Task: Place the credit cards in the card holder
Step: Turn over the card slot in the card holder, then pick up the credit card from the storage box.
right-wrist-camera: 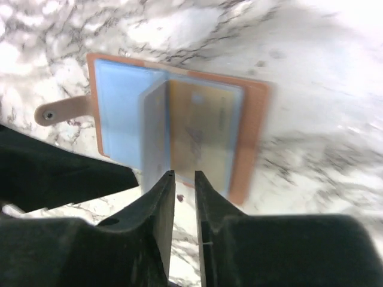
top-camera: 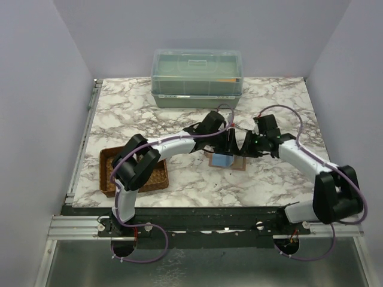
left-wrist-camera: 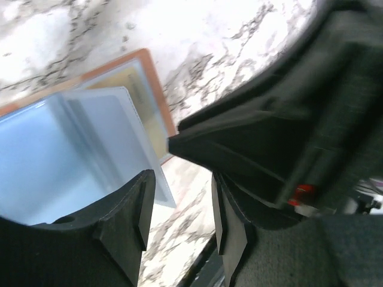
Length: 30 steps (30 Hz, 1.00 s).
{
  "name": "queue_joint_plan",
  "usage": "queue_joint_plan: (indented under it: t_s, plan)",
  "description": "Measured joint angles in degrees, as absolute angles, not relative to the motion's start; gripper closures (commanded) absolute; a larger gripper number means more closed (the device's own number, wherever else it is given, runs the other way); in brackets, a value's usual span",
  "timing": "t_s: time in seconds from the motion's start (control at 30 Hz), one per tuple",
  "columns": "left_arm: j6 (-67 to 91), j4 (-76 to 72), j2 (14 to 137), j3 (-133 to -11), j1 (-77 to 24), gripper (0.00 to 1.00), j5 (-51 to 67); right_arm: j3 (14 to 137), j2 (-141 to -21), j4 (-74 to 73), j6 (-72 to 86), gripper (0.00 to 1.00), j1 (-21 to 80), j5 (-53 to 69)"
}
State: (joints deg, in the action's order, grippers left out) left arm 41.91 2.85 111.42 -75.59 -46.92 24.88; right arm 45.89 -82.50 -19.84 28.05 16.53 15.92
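Note:
The card holder (top-camera: 238, 164) lies open on the marble between my two grippers, pinkish-tan (right-wrist-camera: 254, 131) with a snap strap (right-wrist-camera: 57, 110). A light blue credit card (right-wrist-camera: 116, 113) lies on its left half and a tan-gold card (right-wrist-camera: 200, 131) on its right half. A clear sleeve (right-wrist-camera: 154, 137) stands up between them. My right gripper (right-wrist-camera: 184, 174) hovers at the holder's near edge, open by a narrow gap with nothing in it. My left gripper (left-wrist-camera: 182, 179) is open beside the sleeve (left-wrist-camera: 114, 137) and blue card (left-wrist-camera: 36, 161), with the sleeve's corner and marble showing between its fingers.
A brown woven tray (top-camera: 108, 173) sits at the front left, partly under my left arm. A green lidded plastic box (top-camera: 197, 78) stands at the back centre. The right gripper's black body (left-wrist-camera: 287, 131) is close to my left fingers.

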Motion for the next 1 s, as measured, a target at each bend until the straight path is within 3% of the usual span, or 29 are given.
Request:
queue_joint_plan:
  t_s: [0.2,0.37,0.63,0.83,0.9,1.0]
  plan:
    - [43.5,2.6,117.4,-82.0,-49.1,0.47,25.4,53.6,-68.5,-33.5,29.9,0.65,15.9,0.8]
    - [42.5,5.7,116.6,-81.3,-49.5,0.41,25.1,57.8,-64.2,-35.8,27.0,0.63,15.4,-0.1]
    - [36.8,21.6,85.4,-69.1,-42.1,0.27,20.6,49.6,-70.7,-30.4,23.4,0.61,17.4,11.4]
    - [31.9,39.6,64.3,-67.2,-27.7,0.19,5.1,44.4,-71.2,-27.3,22.6,0.60,18.2,16.4]
    - [30.3,44.4,62.3,-66.9,-24.3,0.21,-1.1,44.3,-70.8,-26.1,22.3,0.60,18.2,17.3]
    - [28.3,49.5,62.8,-65.7,-19.8,0.34,-8.0,44.2,-69.6,-24.6,22.0,0.60,18.2,18.2]
